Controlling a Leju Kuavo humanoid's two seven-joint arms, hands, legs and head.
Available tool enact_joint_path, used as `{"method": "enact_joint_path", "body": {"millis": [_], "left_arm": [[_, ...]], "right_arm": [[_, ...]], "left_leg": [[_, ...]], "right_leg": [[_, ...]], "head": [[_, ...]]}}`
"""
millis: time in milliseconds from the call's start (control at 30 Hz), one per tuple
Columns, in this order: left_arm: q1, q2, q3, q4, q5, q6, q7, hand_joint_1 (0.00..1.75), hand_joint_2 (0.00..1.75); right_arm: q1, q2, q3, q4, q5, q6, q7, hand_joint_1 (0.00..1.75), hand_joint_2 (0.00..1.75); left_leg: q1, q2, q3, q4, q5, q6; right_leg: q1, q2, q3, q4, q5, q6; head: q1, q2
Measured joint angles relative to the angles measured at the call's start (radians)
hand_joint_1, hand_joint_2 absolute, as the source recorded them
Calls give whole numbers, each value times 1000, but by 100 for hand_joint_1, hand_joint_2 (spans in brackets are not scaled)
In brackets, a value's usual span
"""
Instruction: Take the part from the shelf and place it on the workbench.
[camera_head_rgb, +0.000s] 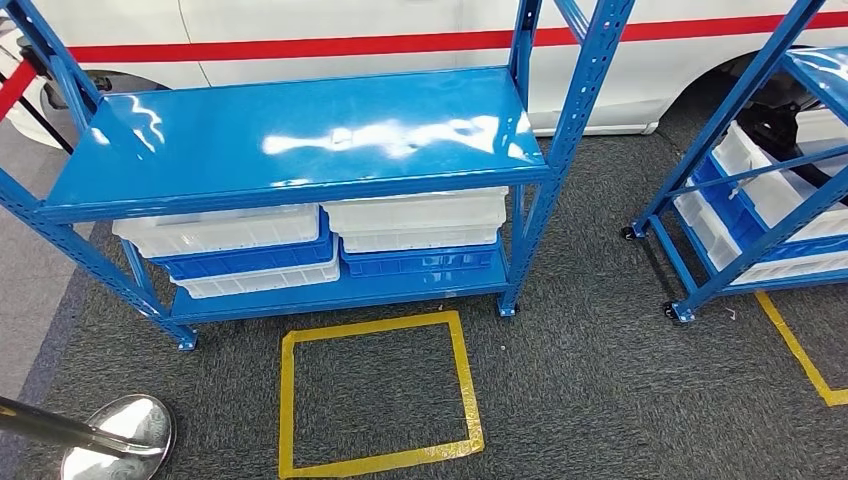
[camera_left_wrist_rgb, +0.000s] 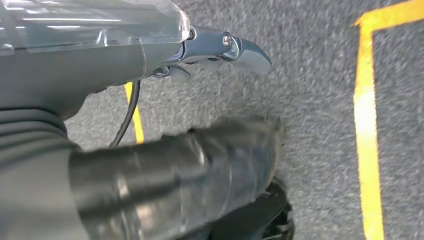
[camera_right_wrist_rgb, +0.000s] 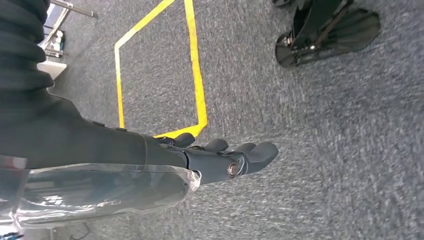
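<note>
Facing the blue shelf (camera_head_rgb: 300, 140), the robot's left hand (camera_left_wrist_rgb: 220, 50) and right hand (camera_right_wrist_rgb: 225, 160) hang slack-fingered and empty, so it is likely approaching; next comes reaching toward a white bin (camera_head_rgb: 415, 215).

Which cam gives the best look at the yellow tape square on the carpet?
Head view: the whole yellow tape square lies in front of the blue metal shelf. Right wrist view catches most of an outline; left wrist view shows tape strips.

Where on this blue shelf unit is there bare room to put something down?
The glossy top board of the blue shelf is bare from upright to upright. The level beneath is crowded: white bins and blue bins stacked side by side fill it.
</note>
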Motion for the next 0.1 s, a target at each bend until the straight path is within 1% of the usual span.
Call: {"method": "enact_joint_path", "body": {"millis": [100], "left_arm": [[11,9,-44,-2,54,-13,15,0,0]], "right_arm": [[4,-9,44,-10,-42,14,2,0,0]], "left_leg": [[-1,0,0,0,0,0]], "right_leg": [[0,0,0,0,0,0]], "head": [[0,0]]}}
